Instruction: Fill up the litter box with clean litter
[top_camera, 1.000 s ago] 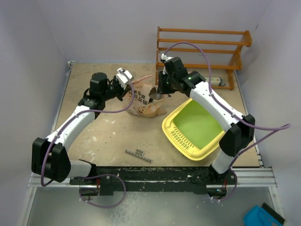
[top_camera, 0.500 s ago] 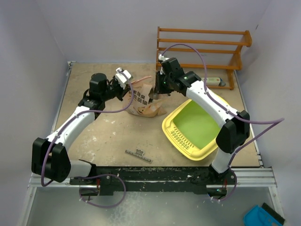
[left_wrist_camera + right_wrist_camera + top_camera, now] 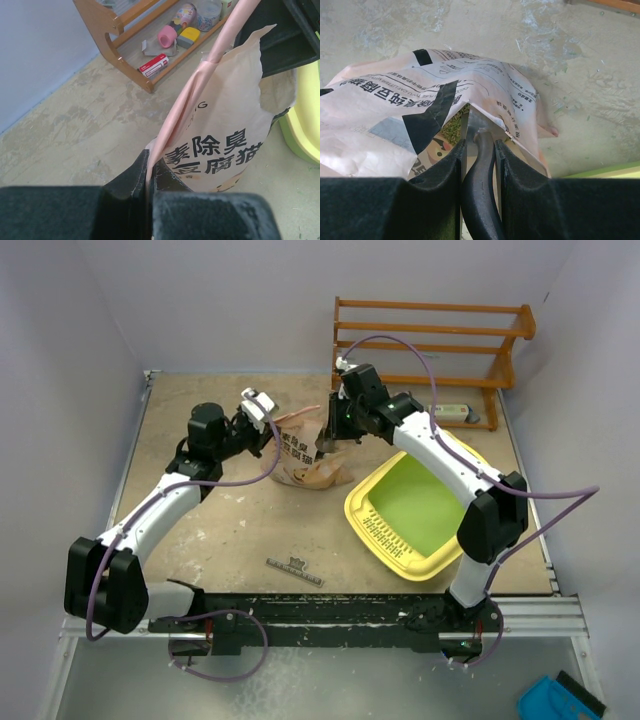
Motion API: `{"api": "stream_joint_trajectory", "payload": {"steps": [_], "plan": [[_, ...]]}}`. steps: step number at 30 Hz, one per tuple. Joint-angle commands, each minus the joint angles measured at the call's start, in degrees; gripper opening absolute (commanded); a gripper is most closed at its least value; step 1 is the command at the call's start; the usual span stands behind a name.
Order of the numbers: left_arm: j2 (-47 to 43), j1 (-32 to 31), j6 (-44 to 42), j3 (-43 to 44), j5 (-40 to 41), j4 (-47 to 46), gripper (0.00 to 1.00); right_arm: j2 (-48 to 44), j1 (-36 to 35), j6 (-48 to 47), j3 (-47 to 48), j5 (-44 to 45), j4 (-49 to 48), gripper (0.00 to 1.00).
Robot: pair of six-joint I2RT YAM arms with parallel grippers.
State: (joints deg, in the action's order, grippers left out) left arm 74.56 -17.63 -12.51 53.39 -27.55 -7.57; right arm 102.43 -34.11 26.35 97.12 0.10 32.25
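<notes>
The yellow litter box [image 3: 372, 532] with its green floor lies tilted at the right, and its rim shows in the wrist views [image 3: 306, 131] [image 3: 615, 171]. A tan printed bag [image 3: 303, 456] [image 3: 227, 125] stands left of it. My left gripper [image 3: 268, 415] [image 3: 148, 169] is shut on the bag's pink top edge and holds it up. My right gripper [image 3: 333, 436] [image 3: 479, 146] is shut on the black handle of a silver scoop [image 3: 479, 127], whose blade reaches into the bag's mouth. Greenish clean litter [image 3: 453, 128] shows inside the opening.
A wooden rack [image 3: 430, 348] stands at the back right with small items on its low shelf [image 3: 170, 37]. A small metal clip [image 3: 295, 567] lies near the front edge. A blue object [image 3: 560, 702] sits off the table at bottom right.
The right arm has shifted a little left, bringing the scoop closer into the bag. The left gripper has barely moved and still holds the bag's edge.
</notes>
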Motion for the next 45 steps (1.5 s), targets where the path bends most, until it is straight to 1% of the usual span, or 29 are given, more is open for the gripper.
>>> {"api": "stream_joint_trajectory", "payload": {"steps": [1,7,15,26,31,35,42,45], "plan": [[-3.9,0.2,4.5,0.3,-3.9,-11.4,0.0,3.9,0.1,-1.1,-2.6,0.7,0.4,0.0],[-3.8,0.2,6.3,-0.3,-4.7,-13.6,0.0,4.5,0.1,-0.5,-4.8,-2.4,-2.3,0.0],[-3.2,0.2,7.0,-0.2,-5.9,-14.1,0.0,4.3,0.0,1.4,-8.6,-6.1,-7.8,0.0],[-2.7,0.2,7.9,0.0,-7.4,-14.5,0.0,4.7,-0.1,3.2,-11.9,-7.9,-12.3,0.0],[-2.0,0.2,7.9,0.1,-7.7,-14.1,0.0,4.3,0.0,5.4,-14.4,-11.2,-16.8,0.0],[-1.3,0.2,7.9,0.4,-7.8,-13.8,0.0,2.6,-0.1,8.9,-17.7,-14.1,-21.6,0.0],[-0.6,0.2,7.6,0.6,-7.6,-13.1,0.0,0.2,0.1,14.6,-22.0,-15.9,-29.9,0.0],[-0.3,0.2,7.5,0.7,-7.5,-12.8,0.0,-0.4,0.1,17.8,-24.2,-17.0,-35.5,0.0]]}}
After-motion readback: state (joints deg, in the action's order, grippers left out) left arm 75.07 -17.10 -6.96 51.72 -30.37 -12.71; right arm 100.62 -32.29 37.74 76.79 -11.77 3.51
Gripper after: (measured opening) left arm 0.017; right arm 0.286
